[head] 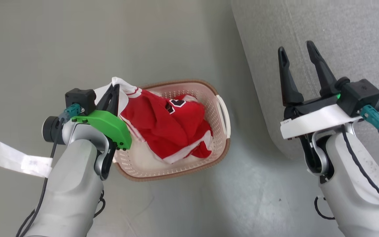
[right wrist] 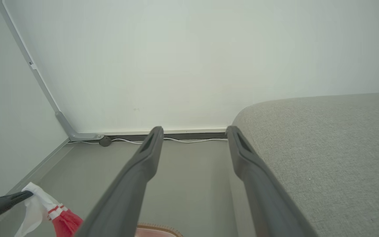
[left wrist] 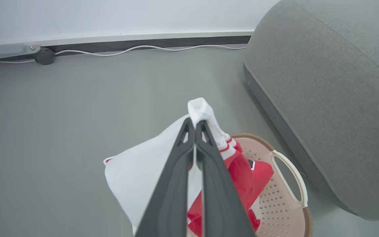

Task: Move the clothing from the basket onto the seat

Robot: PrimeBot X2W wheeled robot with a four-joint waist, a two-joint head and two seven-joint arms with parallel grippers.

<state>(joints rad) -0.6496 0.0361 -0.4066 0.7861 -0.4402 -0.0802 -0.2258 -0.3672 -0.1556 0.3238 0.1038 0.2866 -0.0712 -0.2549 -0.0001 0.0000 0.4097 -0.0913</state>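
Soft red clothing in left end effector, perforated basket

Head view: overhead, facing down; basket centre, seat at 2 o'clock. Wrist views: low, close, facing wall, skirting; all share seat.

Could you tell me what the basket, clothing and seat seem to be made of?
The basket: probably moulded cream plastic, matte, with perforated walls and a brown woven-look rim. The clothing: soft red fabric with white trim, crumpling in folds. The seat: textured grey woven upholstery with a stitched seam.
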